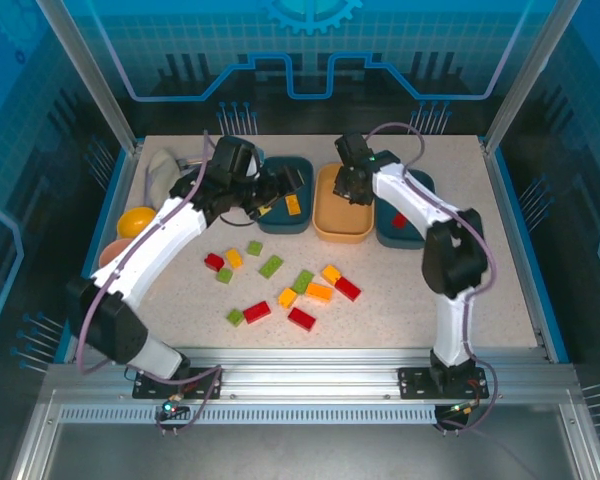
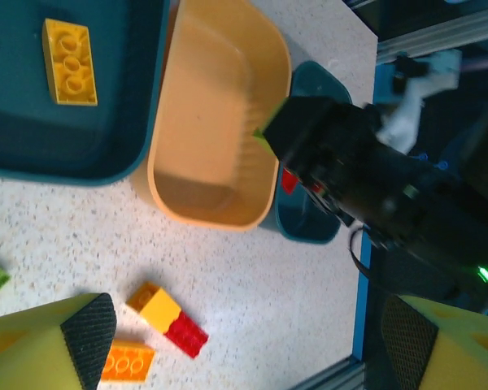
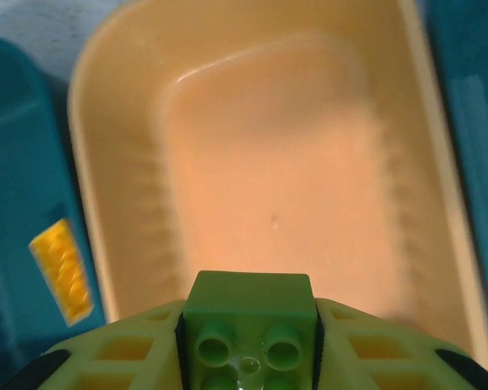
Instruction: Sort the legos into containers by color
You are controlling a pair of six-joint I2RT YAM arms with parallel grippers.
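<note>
While the left tool [image 2: 248, 341] hangs with fingers apart near the teal tray [image 2: 32, 130] holding a yellow brick [image 2: 69, 61], the right tool [image 3: 248, 357] clamps a green brick [image 3: 248, 313] above the orange-tan tray [image 3: 276, 162]; lower it centrally before releasing.

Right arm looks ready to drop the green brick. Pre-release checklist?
1. Grip: right gripper has its jaws shut on the green brick. ok.
2. Target: the orange tray lies under and ahead of the brick in the right wrist view. ok.
3. Tray contents: no other colour is inside the orange tray. ok.
4. Left gripper: open, holding nothing, and off to the side near the left teal tray. ok.
5. Colour map: the yellow brick is in the left teal tray and a red brick is in the right teal tray, so orange is free for green. ok.
6. Drop height above the tray floor: cannot tell.
</note>
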